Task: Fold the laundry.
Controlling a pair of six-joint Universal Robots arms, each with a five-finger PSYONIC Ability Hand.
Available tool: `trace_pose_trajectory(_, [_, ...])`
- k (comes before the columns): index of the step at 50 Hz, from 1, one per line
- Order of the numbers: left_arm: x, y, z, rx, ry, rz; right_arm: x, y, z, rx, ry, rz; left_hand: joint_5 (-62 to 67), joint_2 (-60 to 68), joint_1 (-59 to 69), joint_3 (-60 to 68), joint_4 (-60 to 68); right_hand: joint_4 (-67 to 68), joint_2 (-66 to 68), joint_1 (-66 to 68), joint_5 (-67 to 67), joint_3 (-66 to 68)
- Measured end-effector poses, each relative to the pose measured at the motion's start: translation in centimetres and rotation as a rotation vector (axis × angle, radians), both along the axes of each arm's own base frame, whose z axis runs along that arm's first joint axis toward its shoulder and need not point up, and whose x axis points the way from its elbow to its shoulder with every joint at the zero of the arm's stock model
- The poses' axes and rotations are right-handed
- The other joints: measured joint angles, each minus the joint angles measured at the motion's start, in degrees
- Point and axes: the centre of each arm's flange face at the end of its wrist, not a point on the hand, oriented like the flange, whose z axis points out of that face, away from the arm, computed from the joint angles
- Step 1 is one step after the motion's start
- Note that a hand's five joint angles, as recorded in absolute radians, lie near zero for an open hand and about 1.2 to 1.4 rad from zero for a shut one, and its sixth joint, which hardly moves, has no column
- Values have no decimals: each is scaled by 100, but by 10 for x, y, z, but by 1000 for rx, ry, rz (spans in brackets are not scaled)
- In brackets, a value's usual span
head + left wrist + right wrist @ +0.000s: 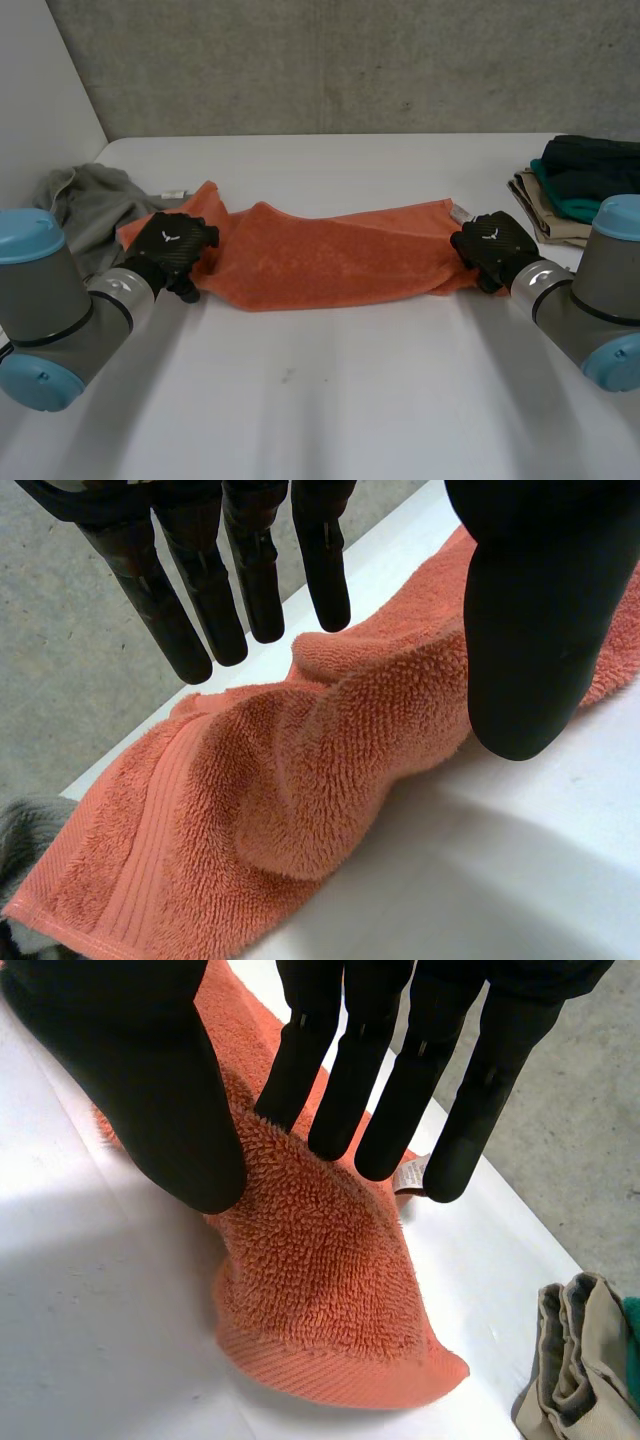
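An orange towel (330,250) lies stretched sideways across the white table (330,400), rumpled along its middle, with the robot's left hand (175,245) at one short end and its right hand (495,245) at the other. You are dealing with thick, soft terry: light, limp, likely to sag and bunch wherever it is unsupported, but grippy enough not to slip, so take it at the end corners, close to the woven band, rather than mid-edge. The left hand hovers with straight fingers (255,590) spread over the far edge and the thumb held apart on the near side, clamped on nothing. The right hand's straight fingers (350,1090) rest their tips on the pile, thumb set apart beside them, a ridge of cloth between, apparently not pinched. A grey garment (90,205) waits behind the left hand; a folded stack (575,185) sits beyond the right
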Motion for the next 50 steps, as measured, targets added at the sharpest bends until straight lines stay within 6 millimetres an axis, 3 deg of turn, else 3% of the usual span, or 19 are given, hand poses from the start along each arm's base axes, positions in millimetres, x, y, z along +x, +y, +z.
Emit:
trace_pose_trajectory(2, [0, 0, 0, 0, -1, 1, 3, 1, 0, 0, -2, 8, -7, -14, 0, -4, -22, 1161, 1194, 1064, 1159, 1190])
trace_pose_trajectory(10, [-1, -5, 12, -26, -19, 20, 11, 4, 1, 0, -10, 22, -162, -138, 0, -128, -163, 1424, 1350, 1068, 1323, 1400])
trace_pose_trajectory(15, [-1, -11, 4, -32, -74, 34, 11, 4, 3, -2, -13, 20, 71, 9, 87, 26, 35, 1425, 1350, 1068, 1323, 1400])
trace_pose_trajectory(19, [-5, -16, -7, -41, -117, 25, 11, 4, 4, -3, -14, 14, 1725, 1704, 1833, 1661, 1727, 1425, 1350, 1068, 1323, 1400])
trace_pose_trajectory(25, [-12, -20, -23, -12, -160, -1, 6, 2, 13, -12, -26, -7, 2365, 2348, 2310, 2311, 2383, 1426, 1350, 1069, 1323, 1400])
trace_pose_trajectory(27, [-13, -19, -24, 4, -169, -6, 3, 1, 18, -16, -32, -16, 3227, 3187, 3221, 3175, 3258, 1426, 1351, 1069, 1323, 1400])
trace_pose_trajectory(30, [-12, -17, -17, 20, -173, -3, 0, 1, 25, -22, -37, -26, 3797, 3874, 3615, 3860, 3942, 1426, 1350, 1068, 1323, 1400])
trace_pose_trajectory(34, [-10, -12, 6, 20, -161, 19, -3, 2, 39, -40, -39, -38, 3799, 3960, 3614, 3943, 4046, 1426, 1350, 1068, 1323, 1400])
trace_pose_trajectory(41, [-7, 31, 128, -147, 64, 57, -16, 2, 113, -178, -58, -80, 3799, 3968, 3614, 3944, 4049, 1429, 1350, 1063, 1386, 1407])
trace_pose_trajectory(44, [-6, 52, 170, -212, 195, 47, -22, 1, 150, -260, -95, -98, 3799, 3970, 3614, 3944, 4050, 1429, 1350, 1069, 1390, 1406])
trace_pose_trajectory(46, [-7, 59, 187, -229, 272, 32, -24, -2, 171, -311, -130, -107, 3799, 3971, 3614, 3944, 4050, 1429, 1351, 1068, 1422, 1407])
trace_pose_trajectory(50, [-15, 53, 189, -206, 321, 17, -21, -14, 184, -342, -175, -111, 3799, 3976, 3614, 3944, 4050, 1430, 1350, 1068, 1466, 1407])
